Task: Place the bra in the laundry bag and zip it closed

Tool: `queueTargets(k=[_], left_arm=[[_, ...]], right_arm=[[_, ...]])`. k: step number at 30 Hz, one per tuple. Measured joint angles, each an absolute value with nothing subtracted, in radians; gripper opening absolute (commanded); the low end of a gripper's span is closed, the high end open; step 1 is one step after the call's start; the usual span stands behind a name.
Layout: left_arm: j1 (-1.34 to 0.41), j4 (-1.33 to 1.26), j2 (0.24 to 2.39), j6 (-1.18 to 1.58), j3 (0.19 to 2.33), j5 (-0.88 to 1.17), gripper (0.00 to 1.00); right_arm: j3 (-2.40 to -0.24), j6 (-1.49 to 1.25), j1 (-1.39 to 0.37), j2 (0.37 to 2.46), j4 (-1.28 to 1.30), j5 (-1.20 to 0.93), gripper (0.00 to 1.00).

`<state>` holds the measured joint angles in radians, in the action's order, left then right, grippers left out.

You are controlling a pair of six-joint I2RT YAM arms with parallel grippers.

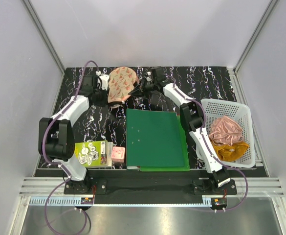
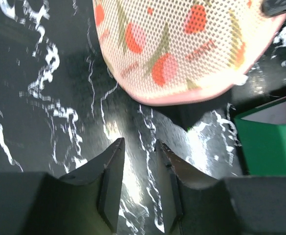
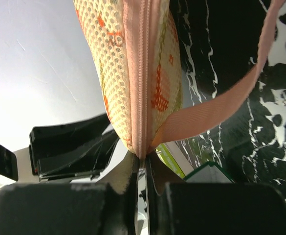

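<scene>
The laundry bag, peach-pink mesh with red watermelon slices, lies at the back centre of the black marbled table. Its zip looks closed along the stretch seen in the right wrist view, and its pink loop hangs free. My right gripper is shut on the zip end of the bag. My left gripper is slightly open and empty, just short of the bag's left side, with the bag ahead of its fingers. The bra is not visible.
A green folder lies in the middle of the table, its corner in the left wrist view. A white plastic basket at the right holds pink and mustard cloths. A yellow-green box and a small pink box sit at the front left.
</scene>
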<state>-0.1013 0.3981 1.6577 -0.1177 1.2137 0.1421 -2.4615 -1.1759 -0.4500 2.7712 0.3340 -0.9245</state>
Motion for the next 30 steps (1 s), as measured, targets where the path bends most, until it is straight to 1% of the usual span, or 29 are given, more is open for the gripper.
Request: queueTargets(k=[7, 10, 13, 14, 16, 17, 19, 21, 23, 24, 25, 27, 28, 30], left_arm=[[-0.207, 0.342, 1.742, -0.239, 1.225, 0.049, 0.36], [-0.236, 0.325, 1.765, -0.272, 1.224, 0.013, 0.35], [-0.246, 0.301, 1.781, -0.307, 1.226, -0.015, 0.23], [-0.248, 0.299, 1.786, -0.309, 1.229, -0.02, 0.15], [-0.251, 0.294, 1.812, -0.321, 1.246, -0.044, 0.04], [-0.252, 0.293, 1.825, -0.324, 1.255, -0.056, 0.0], [-0.252, 0.297, 1.848, -0.325, 1.275, -0.073, 0.0], [-0.252, 0.315, 1.866, -0.315, 1.304, -0.081, 0.0], [-0.252, 0.354, 1.874, -0.262, 1.342, -0.079, 0.0], [-0.252, 0.385, 1.875, -0.23, 1.365, -0.07, 0.0], [-0.252, 0.405, 1.876, -0.195, 1.384, -0.062, 0.0], [-0.249, 0.439, 1.875, -0.1, 1.423, -0.03, 0.0], [-0.247, 0.452, 1.875, -0.038, 1.441, -0.01, 0.0], [-0.247, 0.471, 1.875, 0.064, 1.46, 0.033, 0.0]], right_arm=[[-2.429, -1.132, -0.438, 2.771, 0.335, -0.981, 0.1], [-2.424, -1.121, -0.438, 2.771, 0.335, -0.991, 0.1], [-2.424, -1.117, -0.437, 2.771, 0.334, -0.995, 0.09], [-2.424, -1.117, -0.437, 2.771, 0.335, -0.997, 0.1], [-2.424, -1.115, -0.437, 2.771, 0.334, -0.998, 0.1], [-2.424, -1.115, -0.437, 2.771, 0.334, -0.998, 0.1], [-2.428, -1.115, -0.437, 2.771, 0.336, -0.997, 0.11], [-2.436, -1.116, -0.437, 2.771, 0.337, -0.993, 0.22], [-2.462, -1.119, -0.437, 2.772, 0.343, -0.974, 0.3], [-2.474, -1.121, -0.437, 2.773, 0.342, -0.961, 0.4], [-2.489, -1.123, -0.437, 2.773, 0.342, -0.942, 0.46], [-2.512, -1.128, -0.434, 2.773, 0.337, -0.892, 0.51], [-2.515, -1.127, -0.432, 2.772, 0.332, -0.868, 0.57], [-2.514, -1.118, -0.421, 2.769, 0.347, -0.795, 0.59]])
